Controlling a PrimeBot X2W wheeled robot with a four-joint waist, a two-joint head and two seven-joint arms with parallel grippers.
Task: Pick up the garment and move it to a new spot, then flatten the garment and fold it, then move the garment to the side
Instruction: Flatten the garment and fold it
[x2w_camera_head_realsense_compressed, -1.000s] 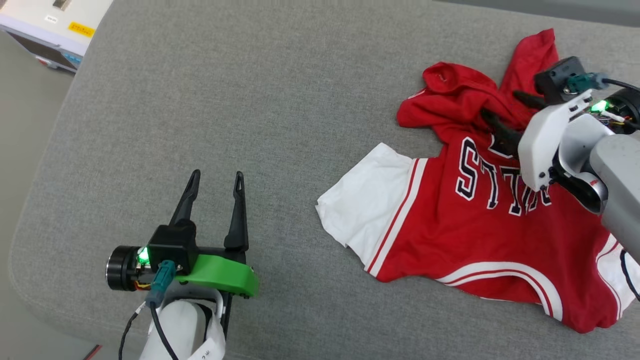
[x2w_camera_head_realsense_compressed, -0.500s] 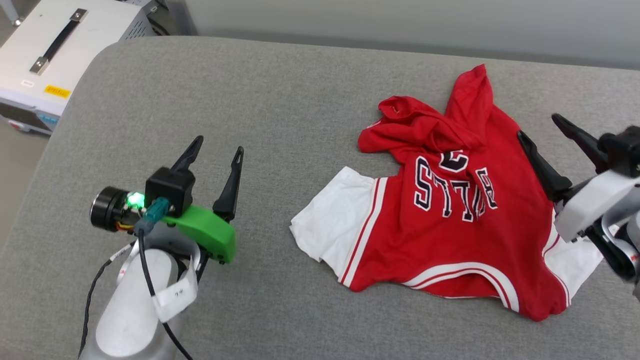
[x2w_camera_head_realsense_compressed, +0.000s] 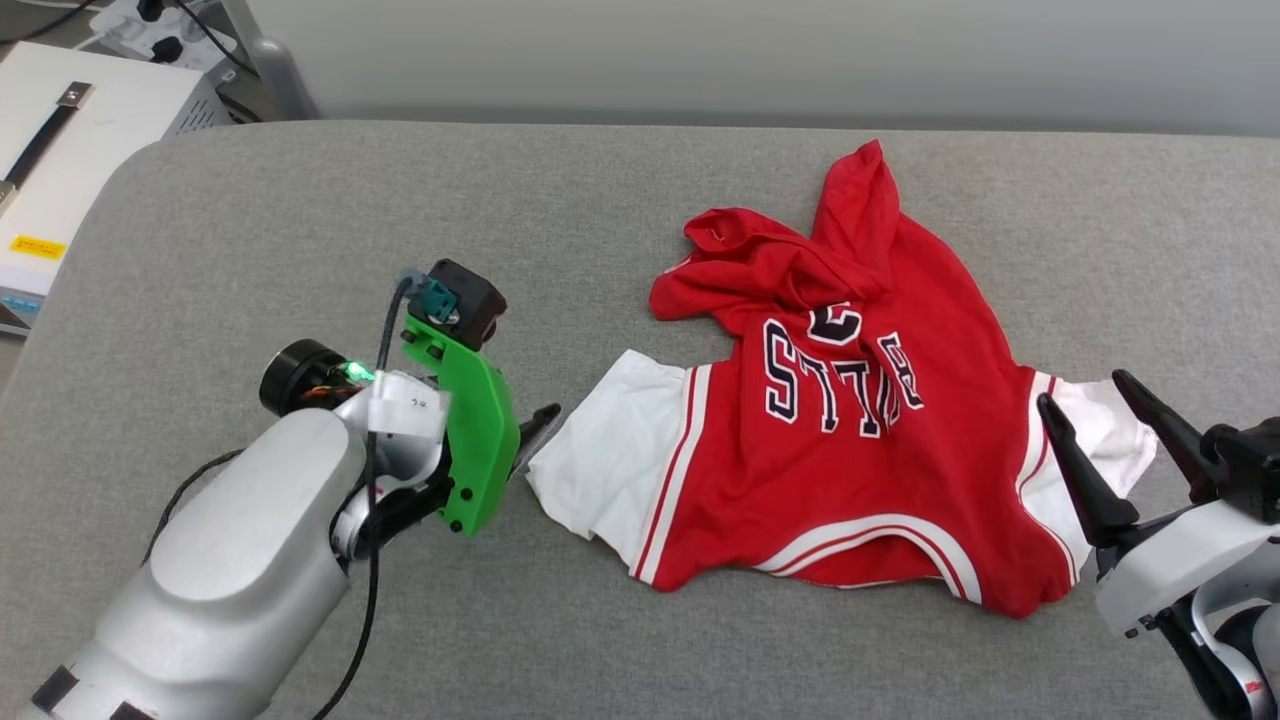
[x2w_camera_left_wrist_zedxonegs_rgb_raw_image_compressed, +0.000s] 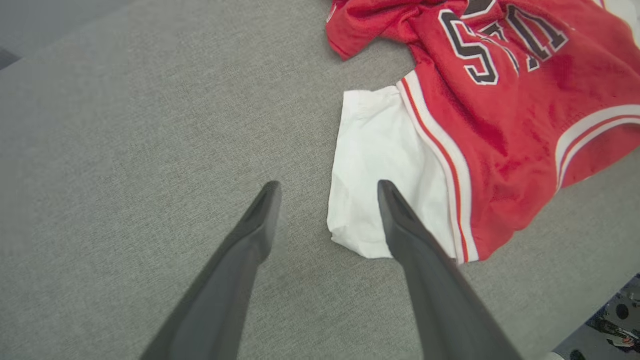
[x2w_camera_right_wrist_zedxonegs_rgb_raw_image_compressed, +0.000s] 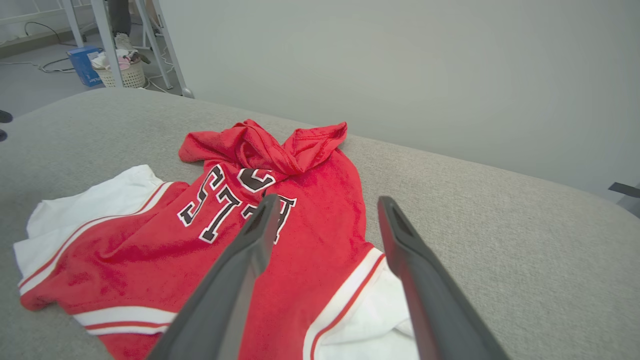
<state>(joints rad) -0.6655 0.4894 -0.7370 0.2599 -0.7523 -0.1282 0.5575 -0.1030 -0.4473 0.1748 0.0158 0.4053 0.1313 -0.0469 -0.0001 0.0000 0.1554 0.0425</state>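
The garment (x2w_camera_head_realsense_compressed: 860, 480) is seen spread print-up mid-bench (x2w_camera_head_realsense_compressed: 300, 250), neckline turned toward the robot, hem bunched far side, long axis run sleeve to sleeve. Fingers are held apart on both: left tool (x2w_camera_left_wrist_zedxonegs_rgb_raw_image_compressed: 327, 184) beside one white sleeve, right tool (x2w_camera_head_realsense_compressed: 1083, 390) over the other. A white case (x2w_camera_head_realsense_compressed: 60, 170) is glimpsed far left.

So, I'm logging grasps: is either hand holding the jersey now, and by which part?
Nothing is held. Both hands are open: the left hand is by one white sleeve, the right hand by the other sleeve, and the jersey lies loose.
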